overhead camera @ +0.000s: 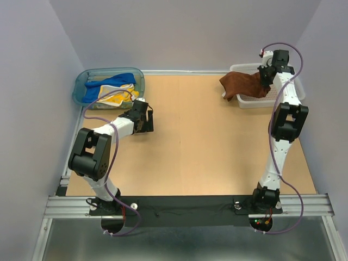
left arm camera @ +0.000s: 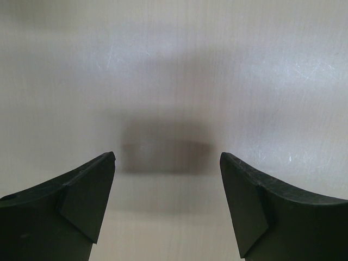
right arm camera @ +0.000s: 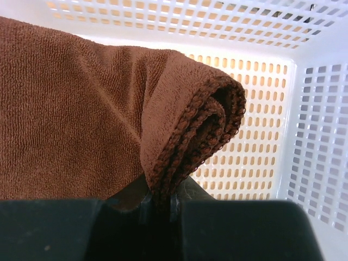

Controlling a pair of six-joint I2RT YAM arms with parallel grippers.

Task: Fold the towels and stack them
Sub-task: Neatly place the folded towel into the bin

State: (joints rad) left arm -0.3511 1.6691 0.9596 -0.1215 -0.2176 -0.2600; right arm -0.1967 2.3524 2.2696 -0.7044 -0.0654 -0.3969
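The rust-brown towel (overhead camera: 239, 84) hangs half out of the white basket (overhead camera: 261, 100) at the back right, draped over its left rim. My right gripper (overhead camera: 265, 77) is shut on it. In the right wrist view, a bunched hemmed edge of this towel (right arm camera: 81, 119) is pinched in the right gripper (right arm camera: 160, 198), with the basket's mesh wall (right arm camera: 261, 152) behind. The blue towel (overhead camera: 117, 80) and the yellow patterned towel (overhead camera: 111, 98) lie crumpled in the teal tub (overhead camera: 78, 89) at the back left. My left gripper (overhead camera: 144, 120) hovers just in front of the tub's right end. It stands open (left arm camera: 167, 163) over bare table, with nothing between its fingers (left arm camera: 81, 201).
The tub and the basket sit at the table's two back corners, against the grey-violet walls. The tan tabletop (overhead camera: 206, 147) stretches between the arms. A metal rail (overhead camera: 190, 205) with both arm bases runs along the near edge.
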